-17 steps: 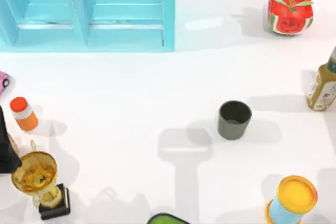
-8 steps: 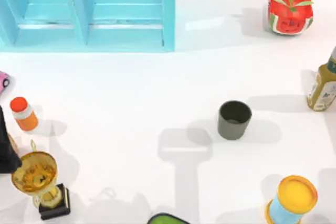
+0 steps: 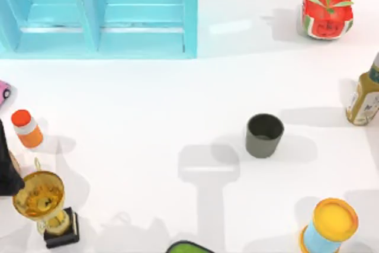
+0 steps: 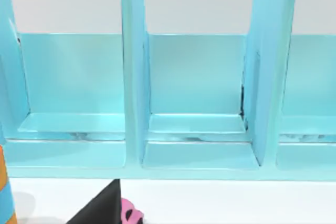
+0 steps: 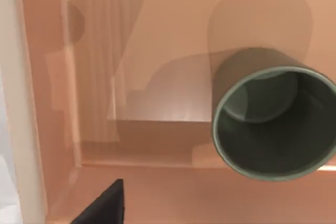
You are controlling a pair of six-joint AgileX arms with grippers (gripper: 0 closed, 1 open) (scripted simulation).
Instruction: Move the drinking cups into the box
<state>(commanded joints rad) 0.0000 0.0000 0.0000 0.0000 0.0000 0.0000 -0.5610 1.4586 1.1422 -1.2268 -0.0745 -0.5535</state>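
One dark grey drinking cup (image 3: pixel 264 135) stands upright on the white table, right of the middle, with nothing touching it. The turquoise box (image 3: pixel 189 16) fills the far left, its compartments open toward the table; its dividers (image 4: pixel 134 77) face the left wrist view. A dark part of my left arm (image 3: pixel 7 170) shows at the table's left edge, and a dark tip of my left gripper (image 4: pixel 102 211) shows low before the box. In the right wrist view another drinking cup (image 5: pixel 273 124) stands in a salmon-coloured walled recess, apart from a dark tip of my right gripper (image 5: pixel 105 205).
A gold trophy (image 3: pixel 42 202) and an orange-capped bottle (image 3: pixel 26 128) stand at the left, a pink toy (image 3: pixel 3 92) at the left edge. A watermelon planter (image 3: pixel 327 13), a sauce bottle (image 3: pixel 364 99) and a yellow-lidded blue can (image 3: pixel 331 224) line the right. A green thing (image 3: pixel 188 247) pokes in at the front.
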